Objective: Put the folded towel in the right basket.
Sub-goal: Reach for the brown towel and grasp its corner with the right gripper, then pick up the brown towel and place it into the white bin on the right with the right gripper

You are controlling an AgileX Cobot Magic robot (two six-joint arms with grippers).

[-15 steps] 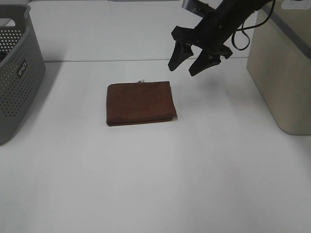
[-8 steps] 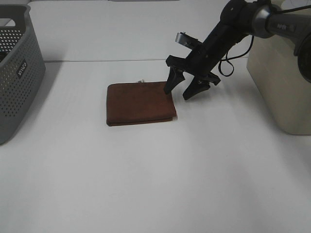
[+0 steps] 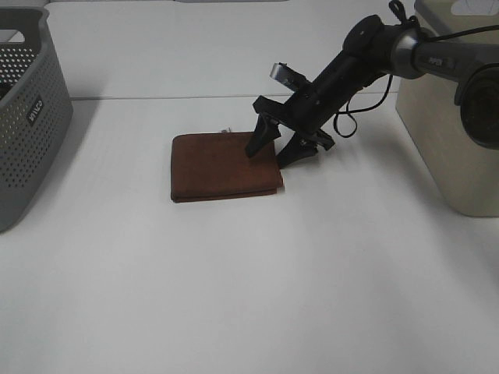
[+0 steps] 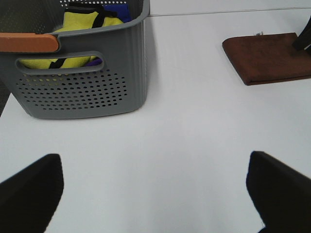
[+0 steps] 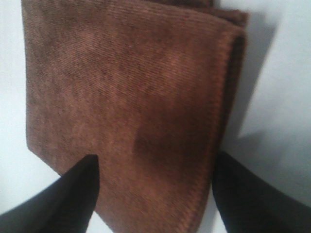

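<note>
Over the table, we are straddling the right edge of the folded towel, well apart from the right basket, with our right gripper, jaws spread; our left gripper is hovering, jaws released

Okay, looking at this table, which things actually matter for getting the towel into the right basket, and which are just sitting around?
Belongs to the job: folded towel, brown, flat on the table; right basket, beige; right gripper, open, astride the towel's right edge.
Lying about: grey basket on the left; yellow cloth in it; left gripper, open, clear of the towel.
</note>
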